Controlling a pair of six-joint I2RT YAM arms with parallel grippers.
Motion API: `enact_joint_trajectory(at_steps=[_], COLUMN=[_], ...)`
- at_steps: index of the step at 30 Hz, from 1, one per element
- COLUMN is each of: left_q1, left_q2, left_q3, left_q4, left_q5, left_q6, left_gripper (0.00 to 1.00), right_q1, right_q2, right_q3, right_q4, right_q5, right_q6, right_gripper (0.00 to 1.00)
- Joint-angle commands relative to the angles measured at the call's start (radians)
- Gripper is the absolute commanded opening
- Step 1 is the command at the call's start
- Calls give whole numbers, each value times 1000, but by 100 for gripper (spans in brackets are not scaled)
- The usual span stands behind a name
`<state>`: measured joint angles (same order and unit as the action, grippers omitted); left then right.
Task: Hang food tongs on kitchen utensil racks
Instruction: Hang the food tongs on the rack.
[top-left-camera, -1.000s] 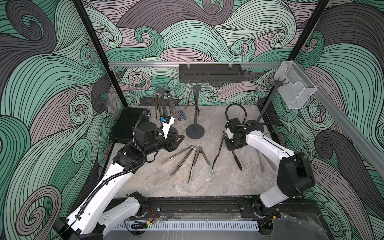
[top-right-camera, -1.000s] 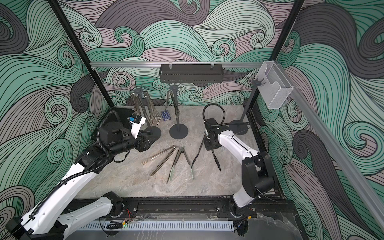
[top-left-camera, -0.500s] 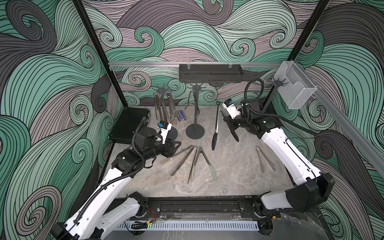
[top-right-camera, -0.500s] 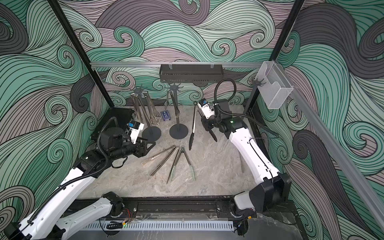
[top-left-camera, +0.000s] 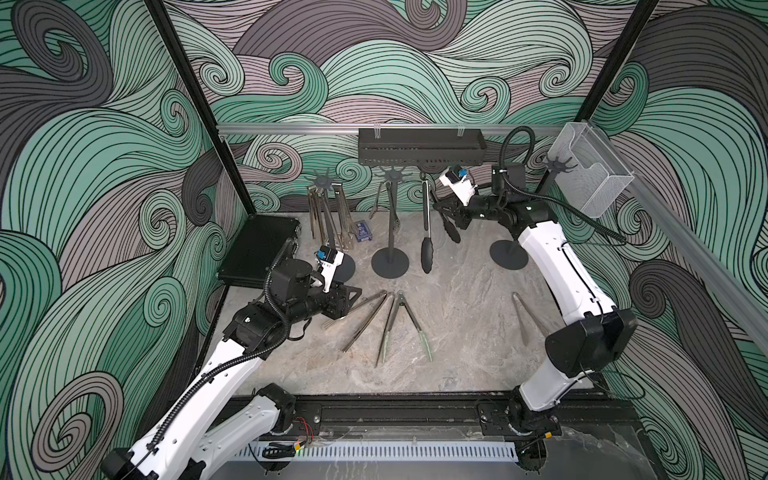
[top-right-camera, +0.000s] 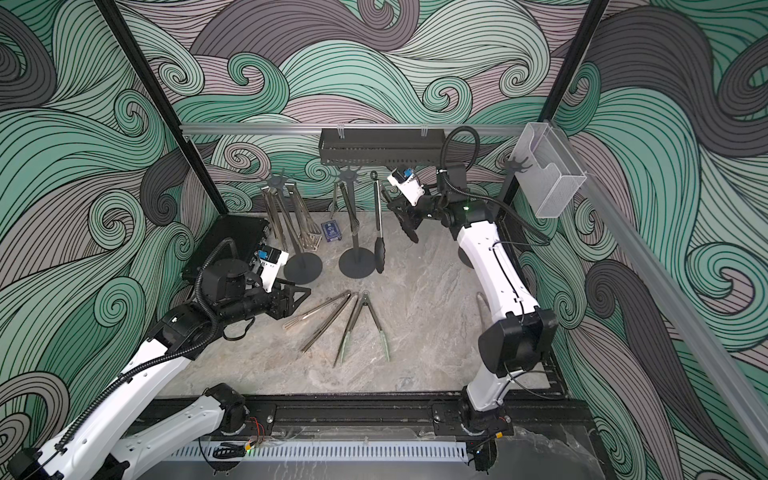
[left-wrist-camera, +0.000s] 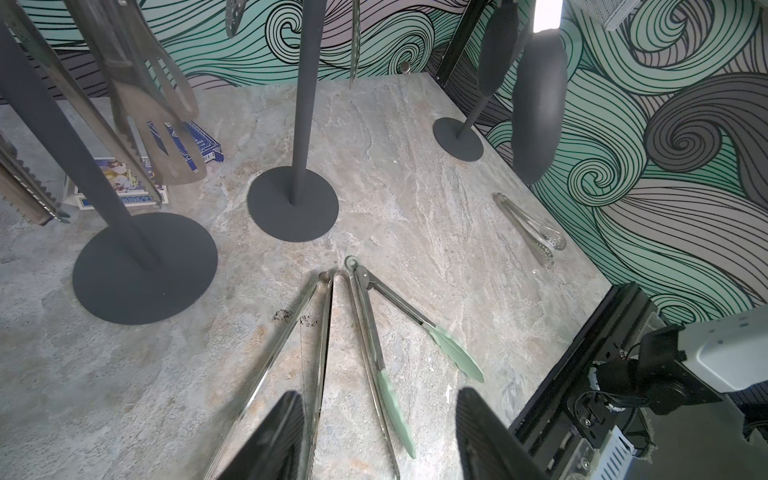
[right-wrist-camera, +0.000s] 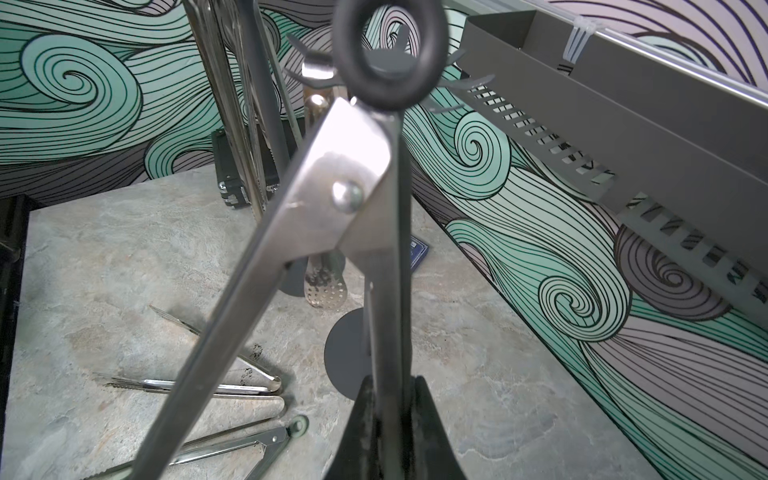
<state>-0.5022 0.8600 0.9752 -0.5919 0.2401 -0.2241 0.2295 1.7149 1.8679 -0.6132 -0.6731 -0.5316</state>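
Note:
My right gripper (top-left-camera: 443, 209) (right-wrist-camera: 388, 386) is shut on one arm of black-tipped food tongs (top-left-camera: 426, 226) (top-right-camera: 378, 226). They hang upright, ring end (right-wrist-camera: 390, 54) up, beside the crown of the middle kitchen utensil rack (top-left-camera: 390, 224). My left gripper (top-left-camera: 353, 297) (left-wrist-camera: 376, 399) is open and well over the table, above long steel tongs (top-left-camera: 362, 316) and pale-green-tipped tongs (left-wrist-camera: 374, 332). Another steel pair (top-left-camera: 524, 316) lies on the right. Several tongs (top-left-camera: 328, 216) hang on the left rack (top-right-camera: 302, 266), and one pair (top-left-camera: 376, 199) on the middle rack. The right rack (top-left-camera: 508, 254) stands behind my right arm.
A dark perforated shelf (top-left-camera: 419, 145) hangs on the back rail just above the middle rack's crown. A clear mesh basket (top-left-camera: 590, 174) sits on the right rail. A black case (top-left-camera: 259, 249) lies at the back left and a blue card box (top-left-camera: 365, 230) between the racks.
My right arm has lifted the black-tipped tongs off the table and carried them back and up beside the middle rack's crown. My left gripper has dropped slightly forward over the steel tongs.

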Motion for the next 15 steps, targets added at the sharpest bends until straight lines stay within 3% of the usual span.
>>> enact_joint_trajectory(at_steps=[1, 9, 15], left_q1=[-5, -6, -6], left_q2=[-6, 18, 25], left_q3=[5, 13, 11], left_q4=[-5, 3, 5], left_q5=[14, 16, 22], left_q6=[20, 20, 22], left_gripper=[59, 59, 59], right_q1=[-16, -32, -33], right_q2=[33, 179, 246], right_q3=[97, 321, 402], right_q4=[-99, -310, -336], right_q5=[-135, -178, -171], right_q6=[-78, -155, -146], right_gripper=[0, 0, 0])
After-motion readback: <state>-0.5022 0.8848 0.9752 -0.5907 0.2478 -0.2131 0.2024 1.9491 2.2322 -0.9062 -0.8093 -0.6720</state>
